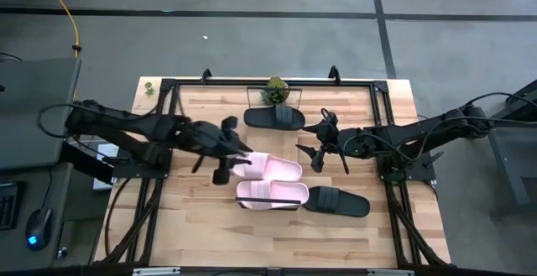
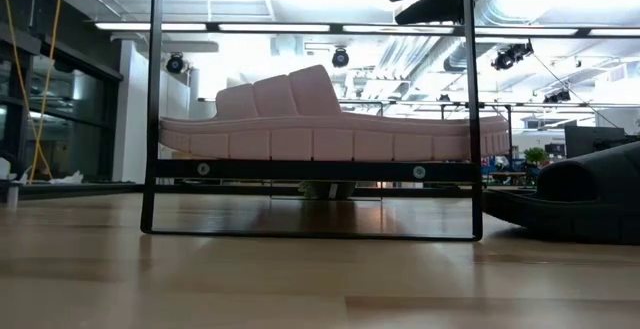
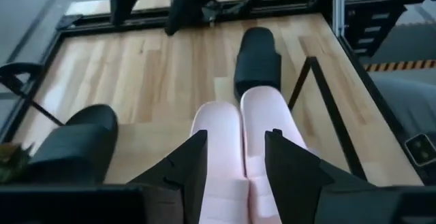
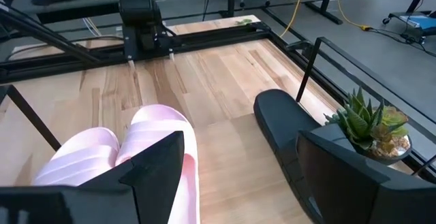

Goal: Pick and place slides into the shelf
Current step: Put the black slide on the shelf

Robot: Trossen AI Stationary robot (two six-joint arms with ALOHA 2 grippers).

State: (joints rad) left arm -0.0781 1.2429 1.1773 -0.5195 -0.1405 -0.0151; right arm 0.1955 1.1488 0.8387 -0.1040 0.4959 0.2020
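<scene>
High view: two pale pink slides (image 1: 273, 169) side by side at mid-table, one (image 1: 270, 195) nearer the front edge, resting on the shelf (image 1: 277, 206), of which a thin dark frame line crosses over the nearer pink slide. One black slide (image 1: 337, 200) just beside the pink pair on the right, toe pointing left; another black slide (image 1: 274, 117) well apart toward the back, beside a small potted succulent (image 1: 275, 90). Left gripper (image 1: 225, 152) hanging over the toe end of the farther pink slide, partly covering it; contact cannot be told from above. Right gripper (image 1: 323, 144) hovering between the back black slide and the pink pair, clear of both.

Left wrist view: both pink slides (image 3: 235, 142) running lengthwise between the two dark fingers (image 3: 187, 166), fingers apart, straddling the seam of the pair, not clamped; toe ends cut off below the frame. Front black slide (image 3: 257, 55) beyond the pink heels, back one (image 3: 73, 142) off to one side.

Right wrist view: fingers (image 4: 153, 166) spread wide, nothing between them but bare plank tabletop (image 4: 204, 81); pink slides and black slide (image 4: 283, 125) partly hidden behind them.

Low view: pink slide (image 2: 320, 129) in profile on the shelf board (image 2: 310, 170), thin black frame posts either side; black slide (image 2: 585, 194) cut off at the right edge. Open wood in front and to the left.
</scene>
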